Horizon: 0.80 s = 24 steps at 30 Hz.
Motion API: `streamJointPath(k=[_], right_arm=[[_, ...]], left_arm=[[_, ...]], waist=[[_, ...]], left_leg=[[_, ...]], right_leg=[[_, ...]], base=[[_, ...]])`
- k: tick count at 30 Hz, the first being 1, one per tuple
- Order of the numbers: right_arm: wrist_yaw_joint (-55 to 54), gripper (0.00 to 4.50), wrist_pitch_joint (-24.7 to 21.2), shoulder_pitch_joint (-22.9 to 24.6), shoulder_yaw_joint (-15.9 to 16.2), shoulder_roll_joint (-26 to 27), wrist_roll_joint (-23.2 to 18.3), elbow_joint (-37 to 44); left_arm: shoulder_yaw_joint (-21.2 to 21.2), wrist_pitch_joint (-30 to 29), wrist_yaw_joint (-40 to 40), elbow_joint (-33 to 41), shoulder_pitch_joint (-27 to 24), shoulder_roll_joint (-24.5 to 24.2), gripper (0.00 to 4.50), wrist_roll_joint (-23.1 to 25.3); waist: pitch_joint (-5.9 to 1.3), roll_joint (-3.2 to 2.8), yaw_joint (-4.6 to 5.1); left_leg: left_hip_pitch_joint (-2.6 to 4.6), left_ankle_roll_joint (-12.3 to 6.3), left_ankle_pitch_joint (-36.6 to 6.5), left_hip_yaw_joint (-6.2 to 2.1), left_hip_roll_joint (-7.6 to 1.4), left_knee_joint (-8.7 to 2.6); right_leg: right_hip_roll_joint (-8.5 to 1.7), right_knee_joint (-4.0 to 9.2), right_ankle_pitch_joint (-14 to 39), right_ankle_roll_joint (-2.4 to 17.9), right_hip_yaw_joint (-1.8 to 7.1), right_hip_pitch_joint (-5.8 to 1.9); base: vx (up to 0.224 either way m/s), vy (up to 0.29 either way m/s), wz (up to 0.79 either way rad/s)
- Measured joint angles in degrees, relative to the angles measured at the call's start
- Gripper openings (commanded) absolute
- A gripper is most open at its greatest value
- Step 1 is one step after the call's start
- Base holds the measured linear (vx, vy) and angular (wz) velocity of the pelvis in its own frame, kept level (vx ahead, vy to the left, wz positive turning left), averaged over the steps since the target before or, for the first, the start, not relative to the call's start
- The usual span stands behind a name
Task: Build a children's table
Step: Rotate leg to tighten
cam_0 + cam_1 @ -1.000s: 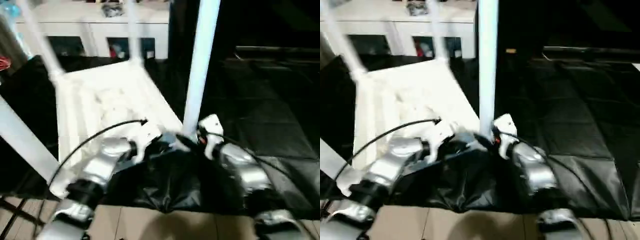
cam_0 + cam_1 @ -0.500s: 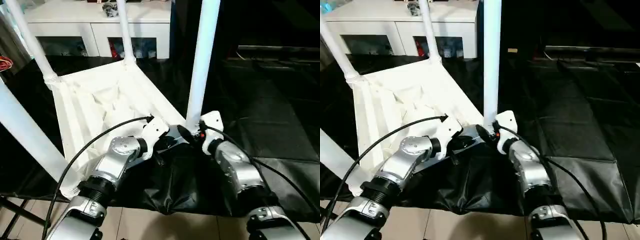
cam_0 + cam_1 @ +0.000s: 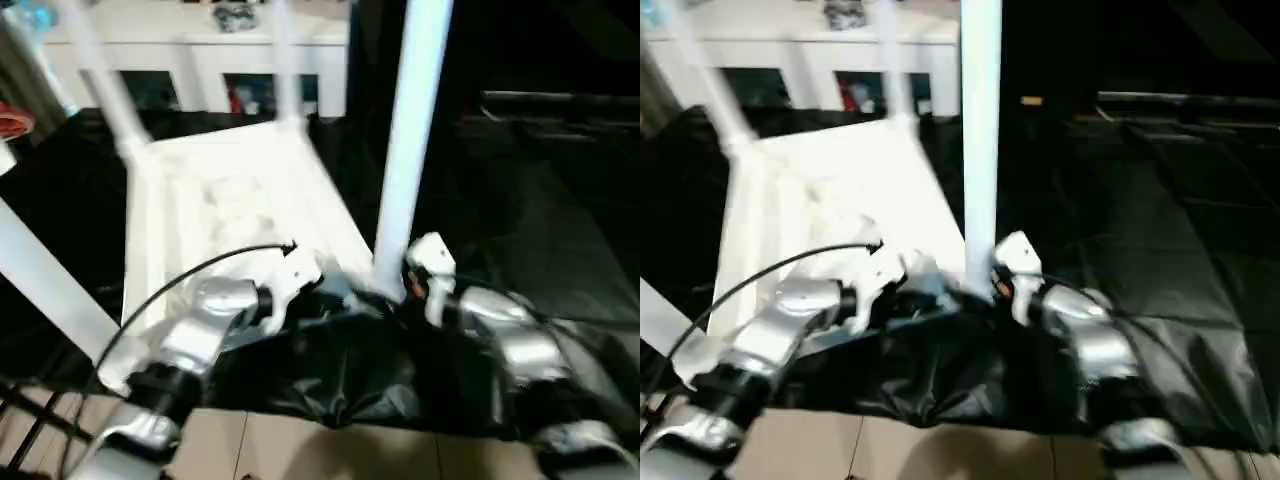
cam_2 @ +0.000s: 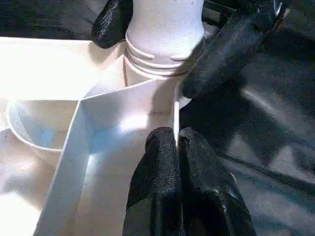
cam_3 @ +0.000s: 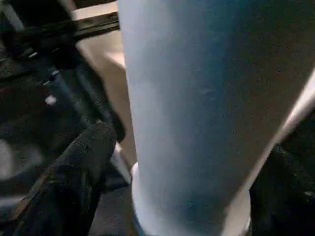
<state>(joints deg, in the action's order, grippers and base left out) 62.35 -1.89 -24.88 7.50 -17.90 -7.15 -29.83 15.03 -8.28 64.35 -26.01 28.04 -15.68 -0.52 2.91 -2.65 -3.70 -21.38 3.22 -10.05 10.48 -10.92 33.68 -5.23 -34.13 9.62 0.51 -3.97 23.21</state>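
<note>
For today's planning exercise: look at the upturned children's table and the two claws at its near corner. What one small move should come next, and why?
Probably close the right claw on the near-right leg to turn it. Its fingers stand spread on either side of that leg, which rises upright from its corner socket. All four legs look fitted, and the left claw is pinched shut on the tabletop rim, steadying it.

Tabletop [image 3: 230,200] upside down on draped table [image 3: 560,230]; legs [image 3: 412,140] upright; cabinet [image 3: 200,40] behind.
</note>
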Motion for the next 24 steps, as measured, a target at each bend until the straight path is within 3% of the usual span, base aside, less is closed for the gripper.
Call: streamJointPath(k=[5, 13, 21, 24], right_arm=[[3.54, 3.32, -0.07, 0.00, 1.24, -1.44, -0.25, 0.55], [6.59, 2.74, -1.64, 0.00, 2.17, -2.89, -1.20, 2.10], [3.92, 2.62, -1.33, 0.59, 1.76, -1.41, -1.09, 1.91], [-5.56, 2.62, 0.01, -0.17, -0.18, 2.34, 0.37, -1.26]], left_arm=[[0.57, 0.29, 3.60, 0.02, -0.01, -2.04, 0.00, -1.16], [0.75, 0.30, 6.76, 0.02, -0.01, -3.65, 0.00, -2.06], [1.04, 0.67, 4.64, -0.17, -0.01, -2.97, 0.00, -1.83], [-0.32, 0.88, -0.72, -1.98, 0.62, -1.38, 0.00, -0.61]], waist=[[0.06, 0.11, 0.03], [0.07, 0.13, -0.43], [0.07, 0.14, -0.71], [0.06, 0.18, 0.11]], left_leg=[[0.01, 0.01, 0.00, 0.00, -0.01, 0.01], [-0.02, 0.00, 0.00, 0.00, -0.01, 0.01], [0.01, 0.01, 0.01, 0.00, -0.04, 0.02], [0.14, 0.03, 0.02, 0.00, -0.03, 0.10]], right_leg=[[0.00, 0.00, 0.00, 0.00, 0.00, 0.00], [0.00, 0.00, 0.00, 0.00, -0.01, 0.02], [0.01, -0.03, 0.00, 0.00, -0.01, 0.02], [0.01, -0.08, -0.01, 0.01, 0.01, -0.06]], base=[[0.000, 0.000, 0.00], [0.000, 0.000, 0.00], [0.000, 0.000, 0.00], [0.000, 0.000, 0.00]])
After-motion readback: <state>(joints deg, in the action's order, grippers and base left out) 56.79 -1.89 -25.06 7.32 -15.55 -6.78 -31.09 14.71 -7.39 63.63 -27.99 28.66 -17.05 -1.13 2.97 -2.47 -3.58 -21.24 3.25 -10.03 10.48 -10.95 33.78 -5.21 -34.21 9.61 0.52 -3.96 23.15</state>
